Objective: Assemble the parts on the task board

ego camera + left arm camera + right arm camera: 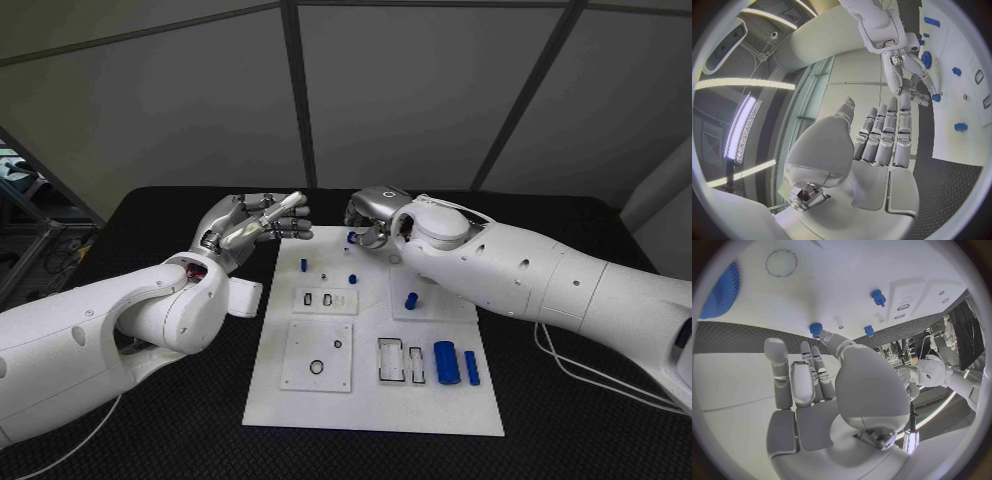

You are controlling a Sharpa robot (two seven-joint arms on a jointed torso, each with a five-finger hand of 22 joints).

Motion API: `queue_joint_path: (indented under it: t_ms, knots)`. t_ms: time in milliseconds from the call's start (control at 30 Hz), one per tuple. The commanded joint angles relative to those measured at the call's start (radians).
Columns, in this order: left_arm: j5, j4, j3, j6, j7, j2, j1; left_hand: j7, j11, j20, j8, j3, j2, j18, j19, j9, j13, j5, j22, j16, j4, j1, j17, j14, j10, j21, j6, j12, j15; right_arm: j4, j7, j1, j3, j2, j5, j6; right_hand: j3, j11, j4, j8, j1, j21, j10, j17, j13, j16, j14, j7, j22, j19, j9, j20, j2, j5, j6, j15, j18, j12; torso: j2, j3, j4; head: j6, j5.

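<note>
The white task board (375, 400) lies in the middle of the black table. My right hand (378, 215) hangs over its far edge, fingers pointing down, and one fingertip (831, 338) touches a small blue peg (815, 329) standing there; the other fingers are partly curled. My left hand (260, 222) is raised beside the board's far left corner, fingers stretched out side by side, holding nothing (886, 135). A blue gear (720, 290) lies on the board near the right hand. Small blue pegs (303, 265) (352, 279) (411, 300) stand mid-board.
A thick blue cylinder (446, 362) and a slim blue bar (472, 367) lie at the board's near right, beside rectangular slots (391, 360). A raised plate with a round hole (317, 357) sits at the near left. A cable (577, 370) trails over the table on the right.
</note>
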Motion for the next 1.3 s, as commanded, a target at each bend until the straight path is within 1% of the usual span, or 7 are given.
queue_joint_path:
  t_ms: [33,367,567,733,900,1067,1300]
  knots:
    - [-0.005,0.002,0.001,0.013,0.004,-0.001,0.002,0.009,0.005,0.001,-0.007,0.001,0.0,-0.011,0.007,-0.001,-0.001,0.003,-0.001,-0.006,-0.003,0.006,0.001,0.005,-0.003,0.005,-0.004,-0.005,0.005,0.012,0.002,0.002,0.001,-0.008,0.003,-0.005,-0.012,0.003,-0.001,-0.001,-0.002,-0.007,-0.017,-0.007,0.0,-0.005,0.028,-0.002,-0.01,-0.009,0.001,-0.001,-0.01,-0.006,-0.011,0.01,0.006,0.0,0.0,0.0002,-0.0014,0.001,0.001]
    - [-0.005,0.003,0.001,0.015,0.002,-0.008,0.002,0.009,0.006,0.001,-0.007,0.0,0.0,-0.012,0.007,-0.001,-0.001,0.003,-0.001,-0.007,-0.003,0.006,0.001,0.005,-0.003,0.005,-0.003,-0.005,0.005,0.127,-0.004,0.001,0.001,-0.11,0.037,-0.089,-0.026,0.0,0.005,0.008,-0.001,-0.002,-0.007,-0.019,0.004,-0.009,0.027,0.005,-0.002,-0.004,0.007,-0.001,0.001,0.003,0.007,0.008,0.006,0.021,-0.001,0.001,-0.0032,0.001,-0.001]
    - [-0.005,0.0,0.001,0.032,0.002,-0.012,0.002,0.009,0.006,0.001,-0.008,0.0,0.0,-0.012,0.007,-0.001,-0.001,0.003,-0.001,-0.007,-0.003,0.006,0.002,0.005,-0.003,0.005,-0.003,-0.005,0.005,0.238,-0.017,0.001,0.001,-0.244,0.171,-0.113,-0.054,-0.011,0.028,0.017,-0.027,0.027,0.115,0.0,0.027,0.002,0.032,0.022,0.043,0.027,0.01,-0.003,-0.015,-0.027,0.034,-0.001,-0.003,0.097,-0.003,0.0042,-0.0162,0.002,-0.002]
    - [-0.005,-0.003,0.001,0.039,0.003,-0.014,0.002,0.009,0.005,0.001,-0.008,-0.001,0.0,-0.011,0.007,-0.001,-0.001,0.003,-0.001,-0.007,-0.004,0.006,0.002,0.005,-0.003,0.005,-0.003,-0.006,0.005,0.288,-0.029,0.001,0.0,-0.334,0.245,-0.075,-0.266,-0.031,0.093,0.01,-0.017,0.02,0.204,0.003,0.115,0.006,0.03,0.011,0.035,0.03,0.004,-0.014,-0.037,-0.018,-0.08,-0.018,-0.002,0.245,-0.005,0.0081,-0.0268,0.008,-0.005]
    - [-0.005,-0.008,0.001,0.044,0.002,-0.008,0.002,0.009,0.005,0.001,-0.008,-0.001,0.0,-0.011,0.007,-0.001,-0.001,0.003,-0.001,-0.008,-0.004,0.006,0.002,0.005,-0.002,0.005,-0.003,-0.006,0.005,0.296,-0.033,0.001,0.0,-0.376,0.297,-0.023,-0.451,-0.036,0.288,0.07,0.112,0.022,0.097,0.038,0.388,0.028,0.038,0.006,0.046,0.051,0.014,-0.021,-0.045,0.0,-0.105,-0.026,-0.008,0.599,-0.004,0.0088,-0.0249,0.013,-0.014]
    - [-0.005,-0.012,0.001,0.046,0.001,-0.002,0.002,0.008,0.005,0.001,-0.009,-0.001,-0.001,-0.011,0.007,-0.001,-0.001,0.003,-0.001,-0.008,-0.005,0.006,0.002,0.005,-0.002,0.005,-0.003,-0.006,0.005,0.275,-0.036,0.001,0.0,-0.379,0.335,0.022,-0.454,-0.03,0.282,0.116,0.112,0.051,0.09,0.128,0.733,0.078,0.052,0.009,0.094,0.077,0.012,-0.02,-0.023,0.024,-0.126,-0.018,-0.013,0.959,-0.003,0.0085,-0.023,0.013,-0.023]
    - [-0.005,-0.016,0.001,0.047,0.0,0.002,0.002,0.008,0.005,0.001,-0.009,-0.001,-0.001,-0.011,0.007,-0.001,-0.001,0.003,-0.001,-0.008,-0.005,0.006,0.002,0.005,-0.002,0.005,-0.003,-0.006,0.005,0.229,-0.036,0.001,0.0,-0.355,0.344,0.06,-0.447,-0.028,0.28,0.136,0.116,0.069,0.094,0.176,0.837,0.104,0.059,0.013,0.122,0.09,0.01,-0.014,-0.012,0.04,-0.141,-0.016,-0.018,1.058,-0.002,0.0072,-0.0225,0.009,-0.037]
